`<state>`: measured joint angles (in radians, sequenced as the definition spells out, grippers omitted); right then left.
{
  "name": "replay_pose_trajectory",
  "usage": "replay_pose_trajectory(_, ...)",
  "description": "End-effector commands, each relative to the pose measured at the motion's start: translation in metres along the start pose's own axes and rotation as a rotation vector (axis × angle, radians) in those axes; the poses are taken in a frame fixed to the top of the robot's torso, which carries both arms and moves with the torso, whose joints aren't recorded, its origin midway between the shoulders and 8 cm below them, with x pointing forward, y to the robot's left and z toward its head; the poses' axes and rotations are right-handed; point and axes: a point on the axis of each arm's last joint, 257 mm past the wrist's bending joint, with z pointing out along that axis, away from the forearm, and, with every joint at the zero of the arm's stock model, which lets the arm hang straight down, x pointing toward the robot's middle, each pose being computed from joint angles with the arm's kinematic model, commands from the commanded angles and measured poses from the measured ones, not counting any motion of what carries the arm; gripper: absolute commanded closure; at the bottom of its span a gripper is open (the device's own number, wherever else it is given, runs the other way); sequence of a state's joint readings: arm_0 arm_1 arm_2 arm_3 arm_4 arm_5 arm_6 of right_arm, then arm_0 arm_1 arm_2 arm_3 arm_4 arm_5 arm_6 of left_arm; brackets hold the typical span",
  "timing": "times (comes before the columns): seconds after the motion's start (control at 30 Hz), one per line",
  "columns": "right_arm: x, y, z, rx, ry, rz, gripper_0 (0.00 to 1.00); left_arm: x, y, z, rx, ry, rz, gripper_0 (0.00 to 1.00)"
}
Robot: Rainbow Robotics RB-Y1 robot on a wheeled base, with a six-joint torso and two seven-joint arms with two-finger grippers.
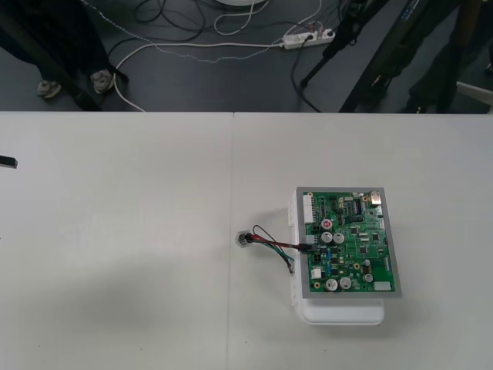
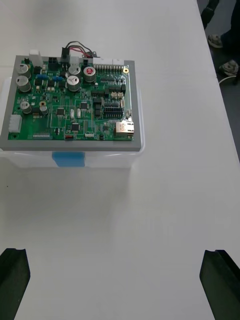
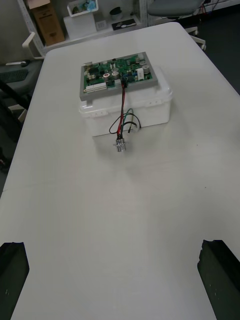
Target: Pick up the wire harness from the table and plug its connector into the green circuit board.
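The green circuit board [image 1: 350, 239] sits on its white base [image 1: 343, 312] at the table's right middle. The harness's black plug [image 1: 308, 243] is seated in a connector at the board's left edge. From it the red, black and green wires [image 1: 273, 247] loop down to the round metal socket [image 1: 244, 240], which hangs above the table left of the base. My left gripper [image 3: 117, 280] is open, well back from the socket [image 3: 120, 146] and board [image 3: 117, 75]. Facing the board [image 2: 75, 100] from its other side, my right gripper [image 2: 117, 285] is open too, holding nothing.
A seam [image 1: 231, 308] runs down the middle of the table, just left of the socket. A blue tape patch [image 2: 67, 159] marks the base's wall. Beyond the table's far edge, cables and a power strip [image 1: 308, 37] lie on the dark floor.
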<state>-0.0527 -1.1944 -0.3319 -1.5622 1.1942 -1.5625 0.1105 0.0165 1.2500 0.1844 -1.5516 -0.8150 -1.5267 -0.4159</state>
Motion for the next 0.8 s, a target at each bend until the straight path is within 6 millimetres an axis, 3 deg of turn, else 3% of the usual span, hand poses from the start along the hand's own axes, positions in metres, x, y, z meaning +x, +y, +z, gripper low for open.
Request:
replay_pose_trajectory(0.03,-0.008,-0.0026,-0.0122,-0.004,0.013,-0.018,0.0,-0.0065,-0.0095,-0.0109,0.06,0.033,-0.04,0.0)
replay_pose_trajectory(0.8,-0.0006,0.0004,-0.0103,-0.014,0.037,-0.006,0.0,-0.0055,-0.0103,-0.011,0.061,0.036,-0.045,0.0)
